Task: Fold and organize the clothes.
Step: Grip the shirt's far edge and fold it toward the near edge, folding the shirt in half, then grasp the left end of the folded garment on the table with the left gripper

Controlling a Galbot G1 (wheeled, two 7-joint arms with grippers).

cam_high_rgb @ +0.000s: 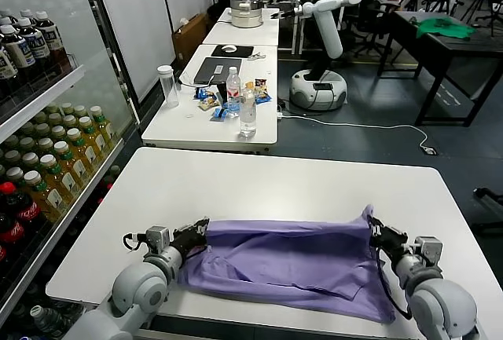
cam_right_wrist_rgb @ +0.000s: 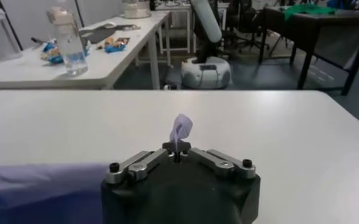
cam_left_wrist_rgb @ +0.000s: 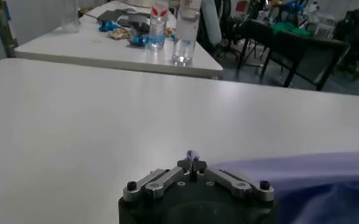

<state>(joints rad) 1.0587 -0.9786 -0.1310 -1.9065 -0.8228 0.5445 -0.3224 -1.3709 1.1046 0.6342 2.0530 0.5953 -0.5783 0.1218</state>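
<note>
The lavender T-shirt (cam_high_rgb: 291, 265) lies across the lower middle of the head view, on the near part of the white desk (cam_high_rgb: 275, 187); its far edge runs taut between the two arms. The left gripper (cam_high_rgb: 198, 232), at lower left, has its jaws closed on one corner of that edge; the right gripper (cam_high_rgb: 375, 234), at lower right, has its jaws closed on the other, a small tuft of cloth poking up from them in the right wrist view. The fabric looks thin, light and limp; it will likely sag and wrinkle wherever unsupported, so corners and hems seem the best holds, both ends moved together to keep the fold line straight.
</note>
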